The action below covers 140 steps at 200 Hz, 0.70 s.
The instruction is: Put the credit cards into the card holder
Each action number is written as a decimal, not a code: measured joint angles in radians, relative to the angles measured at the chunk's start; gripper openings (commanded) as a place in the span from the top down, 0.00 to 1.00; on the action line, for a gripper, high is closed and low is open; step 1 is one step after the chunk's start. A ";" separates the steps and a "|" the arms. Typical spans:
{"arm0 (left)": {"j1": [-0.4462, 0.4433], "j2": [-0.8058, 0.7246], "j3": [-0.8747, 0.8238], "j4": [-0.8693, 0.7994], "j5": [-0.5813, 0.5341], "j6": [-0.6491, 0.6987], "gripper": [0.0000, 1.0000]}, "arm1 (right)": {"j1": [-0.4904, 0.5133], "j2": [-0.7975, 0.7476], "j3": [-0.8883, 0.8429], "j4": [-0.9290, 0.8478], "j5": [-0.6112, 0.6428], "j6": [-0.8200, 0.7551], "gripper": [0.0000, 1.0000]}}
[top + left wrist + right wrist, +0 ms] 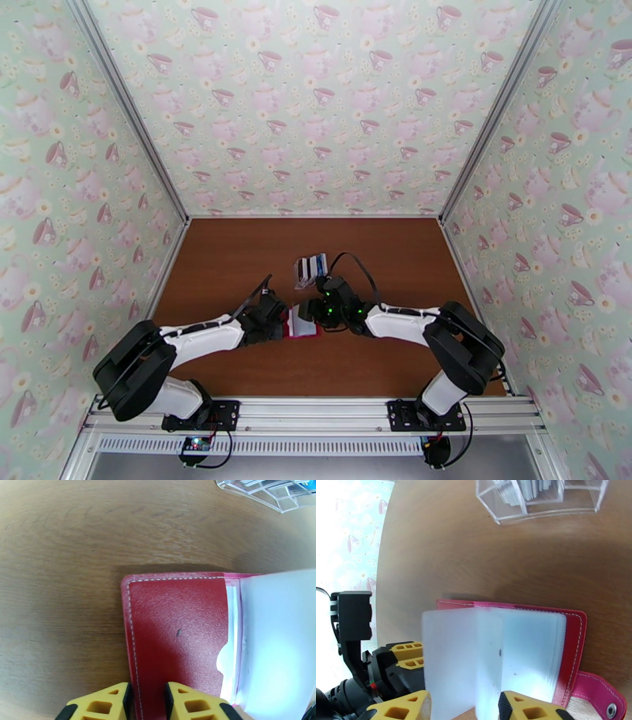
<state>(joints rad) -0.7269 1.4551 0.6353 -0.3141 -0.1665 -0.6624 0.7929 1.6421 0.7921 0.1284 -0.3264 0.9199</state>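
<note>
The card holder (304, 322) is a red wallet lying open on the brown table between both arms. In the left wrist view its red cover (177, 638) faces up beside a pale pocket leaf (276, 638). My left gripper (147, 701) stands over the cover's near left edge, its yellow fingers (189, 703) a narrow gap apart and pinching nothing. My right gripper (464, 707) is open, and a pale translucent pocket leaf (462, 657) rises between its fingers. The wallet's pink snap tab (600, 697) lies at the right. The credit cards (531, 488) stand in a clear rack.
The clear plastic slotted rack (312, 268) holding the cards sits just behind the wallet, close to the right wrist. Patterned walls enclose the table on three sides. The left gripper's yellow fingers (406, 653) sit beside the wallet's left edge.
</note>
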 measured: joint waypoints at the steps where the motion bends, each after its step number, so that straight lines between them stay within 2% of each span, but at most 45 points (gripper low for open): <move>1: 0.000 0.000 0.000 0.000 0.000 0.000 0.70 | 0.000 0.000 0.000 0.000 0.000 0.000 0.49; 97: 0.011 -0.038 -0.011 -0.018 0.028 0.000 0.58 | 0.022 0.045 0.015 0.106 -0.078 0.071 0.49; 140: 0.055 -0.103 -0.011 -0.085 0.029 0.000 0.57 | 0.035 0.064 0.026 0.177 -0.109 0.112 0.49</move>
<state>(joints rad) -0.6724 1.3525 0.6247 -0.3992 -0.1379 -0.6628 0.8276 1.7065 0.8185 0.3058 -0.4358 1.0317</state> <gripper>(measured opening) 0.428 0.509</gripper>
